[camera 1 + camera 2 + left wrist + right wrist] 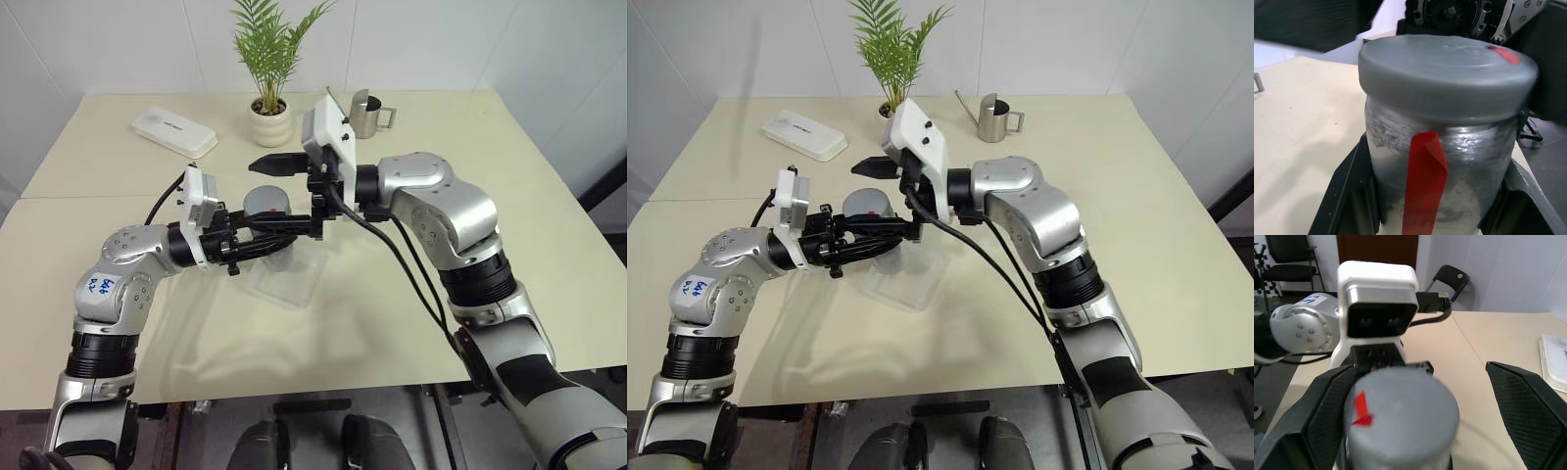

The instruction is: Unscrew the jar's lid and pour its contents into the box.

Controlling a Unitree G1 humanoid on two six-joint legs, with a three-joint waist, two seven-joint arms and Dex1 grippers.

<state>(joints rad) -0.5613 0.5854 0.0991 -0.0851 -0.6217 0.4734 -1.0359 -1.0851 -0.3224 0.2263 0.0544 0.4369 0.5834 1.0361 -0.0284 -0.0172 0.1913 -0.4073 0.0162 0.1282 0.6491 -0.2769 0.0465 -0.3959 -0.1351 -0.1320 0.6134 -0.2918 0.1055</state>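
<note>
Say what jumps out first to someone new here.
The left gripper is shut on the glass jar, held above the clear box mid-table, grey lid still on. The right gripper stands open astride that lid. Behind: a potted palm, a steel watering can, a white case.

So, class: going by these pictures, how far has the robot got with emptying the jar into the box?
Done: the left gripper holds the jar above the box. In hand: the open right gripper straddles the lid, which is on the jar. Left: gripping, unscrewing, pouring.
</note>
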